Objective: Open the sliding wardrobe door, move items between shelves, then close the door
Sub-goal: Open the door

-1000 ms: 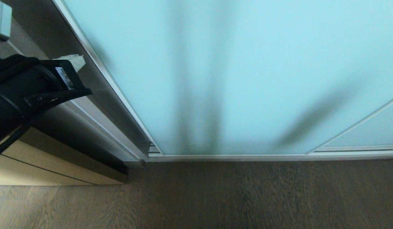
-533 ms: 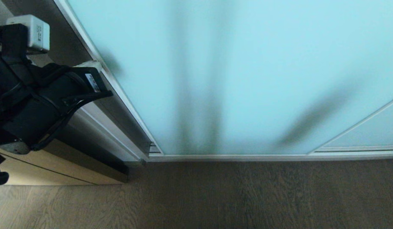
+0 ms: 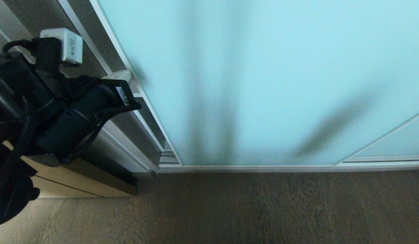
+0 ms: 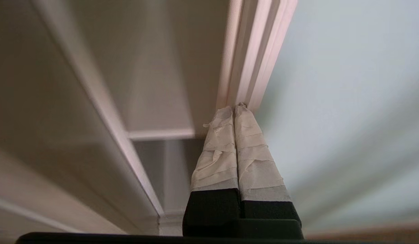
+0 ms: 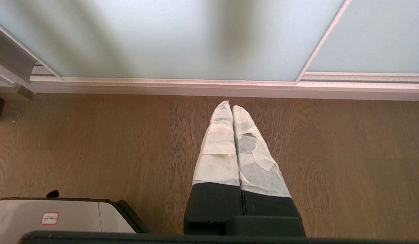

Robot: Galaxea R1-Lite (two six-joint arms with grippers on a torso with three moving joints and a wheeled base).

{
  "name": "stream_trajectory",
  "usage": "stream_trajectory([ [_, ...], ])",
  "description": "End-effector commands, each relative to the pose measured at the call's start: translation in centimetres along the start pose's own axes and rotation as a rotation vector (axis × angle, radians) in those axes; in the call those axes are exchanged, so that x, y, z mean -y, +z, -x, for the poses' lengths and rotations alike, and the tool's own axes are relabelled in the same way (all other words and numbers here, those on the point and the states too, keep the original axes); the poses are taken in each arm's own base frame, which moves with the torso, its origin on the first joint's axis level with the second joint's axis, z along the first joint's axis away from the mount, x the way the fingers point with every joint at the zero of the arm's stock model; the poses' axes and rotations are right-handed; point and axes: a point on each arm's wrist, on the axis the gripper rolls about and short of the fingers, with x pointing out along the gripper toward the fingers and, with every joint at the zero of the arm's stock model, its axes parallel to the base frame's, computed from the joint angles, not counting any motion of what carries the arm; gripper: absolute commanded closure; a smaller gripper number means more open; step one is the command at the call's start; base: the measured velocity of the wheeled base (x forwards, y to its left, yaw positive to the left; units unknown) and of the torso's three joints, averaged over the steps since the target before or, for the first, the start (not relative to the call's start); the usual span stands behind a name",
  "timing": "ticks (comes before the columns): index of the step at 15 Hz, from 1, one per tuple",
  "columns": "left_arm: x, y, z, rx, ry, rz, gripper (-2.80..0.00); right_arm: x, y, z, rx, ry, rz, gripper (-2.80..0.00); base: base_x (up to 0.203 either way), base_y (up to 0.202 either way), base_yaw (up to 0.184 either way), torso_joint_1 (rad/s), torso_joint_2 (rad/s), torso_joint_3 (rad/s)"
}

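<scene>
With its taped fingers pressed together and empty, the left gripper [image 4: 234, 107] touches the slim white-silver frame edge of the tall frosted aqua-blue sliding wardrobe door [image 3: 263, 84], so it should push sideways steadily, without slipping off.

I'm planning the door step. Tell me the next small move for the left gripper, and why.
Probably keep pushing sideways. The left gripper, shut, has its taped tips against the frame edge of the sliding wardrobe door, and only a narrow gap shows beside it, with one white shelf visible. The right gripper hangs shut over the wooden floor.
</scene>
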Motion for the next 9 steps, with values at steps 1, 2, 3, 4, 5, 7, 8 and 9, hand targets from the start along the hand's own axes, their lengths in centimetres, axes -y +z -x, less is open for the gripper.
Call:
stream_trajectory([
  [1, 1.2, -0.2, 0.1, -0.007, -0.037, 0.003, 0.0, 0.0, 0.0, 0.0, 0.001, 0.0, 0.0, 0.0, 0.0, 0.0, 0.0, 0.0, 0.0, 0.0],
  [2, 1.8, -0.2, 0.2, -0.007, -0.058, -0.006, 0.0, 0.0, 0.0, 0.0, 0.001, 0.0, -0.001, 0.0, 0.0, 0.0, 0.0, 0.0, 0.0, 0.0],
  [3, 2.3, -0.5, 0.1, -0.016, -0.08, -0.03, 0.0, 0.0, 0.0, 0.0, -0.001, 0.0, -0.002, 0.0, 0.0, 0.0, 0.0, 0.0, 0.0, 0.0],
  [4, 2.8, -0.9, 0.1, -0.025, -0.108, -0.046, 0.0, 0.0, 0.0, 0.0, -0.001, 0.0, 0.0, 0.0, 0.0, 0.0, 0.0, 0.0, 0.0, 0.0],
  [5, 3.5, -1.1, 0.1, -0.029, -0.15, -0.044, 0.0, 0.0, 0.0, 0.0, -0.001, 0.0, -0.001, 0.0, 0.0, 0.0, 0.0, 0.0, 0.0, 0.0],
  [7, 4.7, -1.6, 0.2, -0.043, -0.222, -0.041, 0.0, 0.0, 0.0, 0.0, 0.001, 0.0, 0.0, 0.0, 0.0, 0.0, 0.0, 0.0, 0.0, 0.0],
  [8, 5.4, -1.9, 0.3, -0.051, -0.25, -0.039, 0.0, 0.0, 0.0, 0.0, 0.0, 0.0, 0.0, 0.0, 0.0, 0.0, 0.0, 0.0, 0.0, 0.0],
  [9, 6.0, -2.3, 0.2, -0.059, -0.277, -0.038, 0.0, 0.0, 0.0, 0.0, 0.001, 0.0, 0.0, 0.0, 0.0, 0.0, 0.0, 0.0, 0.0, 0.0],
])
